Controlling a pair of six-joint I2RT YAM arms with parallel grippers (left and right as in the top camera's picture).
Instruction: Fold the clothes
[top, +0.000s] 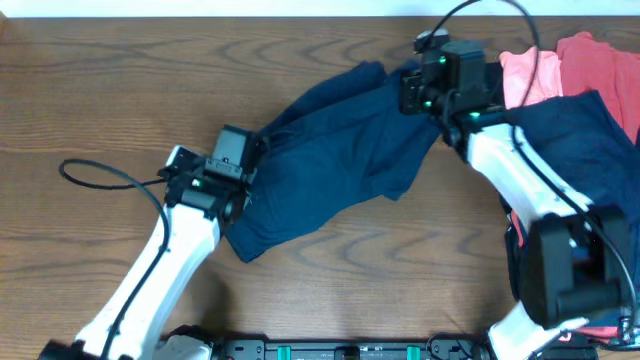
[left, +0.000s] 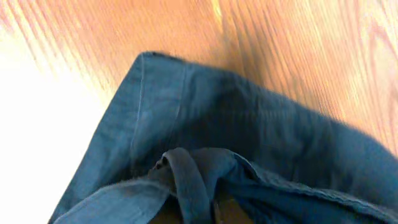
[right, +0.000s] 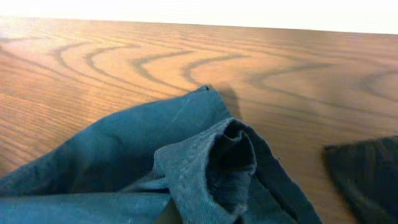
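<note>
— Where is the navy garment (top: 340, 160) now?
— It is held up over the middle of the table (top: 110, 70), spread between both arms; the left gripper (top: 232, 172) seems closed on its lower corner, the right gripper (top: 425, 90) on its upper edge; bunched cloth hides the fingers.
— How will it handle?
— Soft, limp and light, we think; we should hold hems and corners.

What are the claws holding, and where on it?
Navy garment, seemingly by both: left claw at its left edge, right claw at its upper-right hemmed edge. Grip itself hidden under bunched fabric.
</note>
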